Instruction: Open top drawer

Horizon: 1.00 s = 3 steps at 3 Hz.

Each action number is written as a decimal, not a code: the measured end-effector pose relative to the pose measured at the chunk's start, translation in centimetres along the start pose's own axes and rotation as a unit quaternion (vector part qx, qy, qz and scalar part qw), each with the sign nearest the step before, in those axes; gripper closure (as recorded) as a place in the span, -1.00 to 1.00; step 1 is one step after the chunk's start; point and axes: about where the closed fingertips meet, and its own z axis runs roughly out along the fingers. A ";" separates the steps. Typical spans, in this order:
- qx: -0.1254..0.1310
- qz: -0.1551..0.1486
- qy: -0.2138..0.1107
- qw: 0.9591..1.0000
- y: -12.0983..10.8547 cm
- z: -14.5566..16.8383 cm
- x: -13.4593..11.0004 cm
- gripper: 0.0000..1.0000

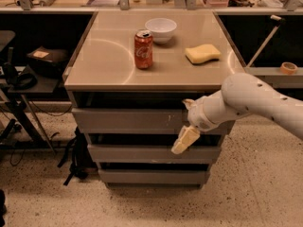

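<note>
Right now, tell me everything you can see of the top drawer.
The top drawer is a wide grey flat front with no handle, matte like painted metal, with white scuffs right of centre. It sits level under the tabletop, a dark gap above it, and does not look pulled out. The gripper overlaps its right end; contact cannot be told.

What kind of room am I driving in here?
Probably an office or lab workspace: drawer cabinet, soda can on it, cluttered benches behind. The gripper is at the top drawer, near its right end.
</note>
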 end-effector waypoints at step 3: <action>-0.003 -0.024 -0.028 0.999 0.1 5.1 -5.8 -1.00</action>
